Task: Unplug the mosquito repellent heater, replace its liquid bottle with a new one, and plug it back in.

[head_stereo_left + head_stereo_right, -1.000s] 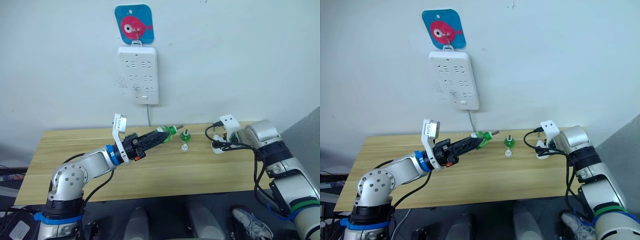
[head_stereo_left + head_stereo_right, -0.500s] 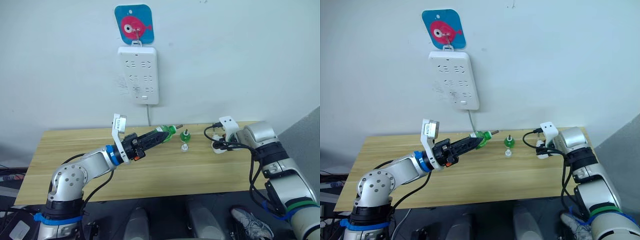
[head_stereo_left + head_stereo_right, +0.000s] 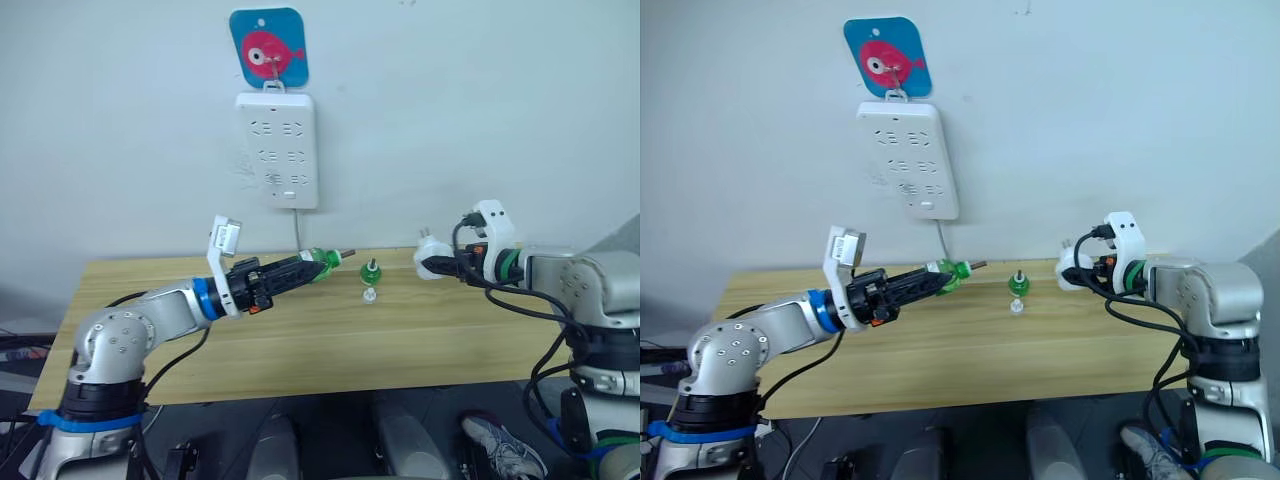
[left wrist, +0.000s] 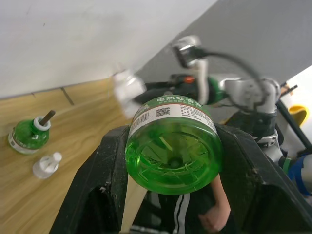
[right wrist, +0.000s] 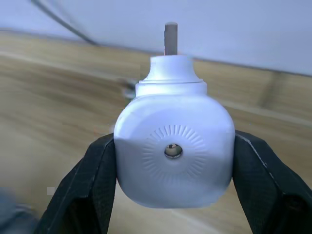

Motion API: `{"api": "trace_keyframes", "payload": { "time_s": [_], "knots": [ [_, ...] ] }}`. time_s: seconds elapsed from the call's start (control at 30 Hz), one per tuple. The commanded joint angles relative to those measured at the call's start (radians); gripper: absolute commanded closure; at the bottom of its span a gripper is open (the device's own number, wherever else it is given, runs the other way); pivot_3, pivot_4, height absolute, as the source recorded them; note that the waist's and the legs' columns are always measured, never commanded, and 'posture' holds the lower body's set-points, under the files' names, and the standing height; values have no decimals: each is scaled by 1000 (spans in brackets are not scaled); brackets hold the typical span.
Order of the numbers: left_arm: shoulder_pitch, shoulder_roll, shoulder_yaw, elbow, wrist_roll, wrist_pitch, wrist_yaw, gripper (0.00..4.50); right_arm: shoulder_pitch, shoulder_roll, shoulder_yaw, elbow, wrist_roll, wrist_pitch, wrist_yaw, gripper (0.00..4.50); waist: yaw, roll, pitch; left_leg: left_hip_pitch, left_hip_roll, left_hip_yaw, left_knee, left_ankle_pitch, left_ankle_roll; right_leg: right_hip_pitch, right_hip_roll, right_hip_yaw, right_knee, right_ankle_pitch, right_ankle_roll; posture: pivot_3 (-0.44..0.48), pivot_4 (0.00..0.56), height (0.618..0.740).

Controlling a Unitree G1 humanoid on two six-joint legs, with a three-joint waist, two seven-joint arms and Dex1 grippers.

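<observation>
My right gripper (image 3: 441,267) is shut on the mosquito repellent heater (image 3: 429,263), a small white rounded unit held in the air above the table's right end. In the right wrist view the heater (image 5: 174,151) sits between both black fingers (image 5: 92,183), with a small hole in its face and a metal prong pointing away. My left gripper (image 3: 303,268) is shut on a green liquid bottle (image 3: 322,260), held level over the table's back middle. Its base (image 4: 171,146) faces the left wrist camera. A second green bottle (image 3: 370,271) stands upright on the table between the grippers, with a small white cap (image 3: 369,295) in front of it.
A long white power strip (image 3: 277,150) hangs on the wall under a blue fish plaque (image 3: 268,47), its cord dropping behind the wooden table (image 3: 330,345). The table's front half and left end are bare.
My right gripper has lifted the heater off the table and swung it up, pointing toward the middle. The left gripper with its bottle has shifted slightly left.
</observation>
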Motion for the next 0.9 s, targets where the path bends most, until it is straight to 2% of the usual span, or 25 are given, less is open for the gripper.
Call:
{"api": "trace_keyframes", "payload": {
  "time_s": [0.03,0.17,0.27,0.63,0.9],
  "knots": [
    [-44,43,25,9,-13,31,-71,2227,17,47,-154,-131,186,32,64,1589,-5,1,0,0,0,0,0,0,0,0,0,0,0,0,0,-195,196,725],
    [-100,66,16,30,-11,59,-111,2227,17,113,-239,-150,350,84,73,1589,-13,1,0,0,0,0,1,0,0,0,0,0,0,0,0,-185,192,725],
    [-135,69,19,37,-15,76,-124,2227,5,137,-257,-132,443,106,62,1589,-19,1,0,0,0,0,0,0,0,0,0,0,0,0,0,-177,189,725],
    [-172,55,29,25,-78,140,-153,2227,-6,144,-210,-65,658,81,-70,1589,-21,1,0,0,0,0,0,0,0,0,0,0,0,0,0,-161,181,725],
    [-187,42,25,28,-111,162,-161,2227,15,84,-133,-26,815,10,-152,1589,-21,1,0,0,0,0,0,0,0,0,0,0,0,0,0,-155,181,725]
  ]
}}
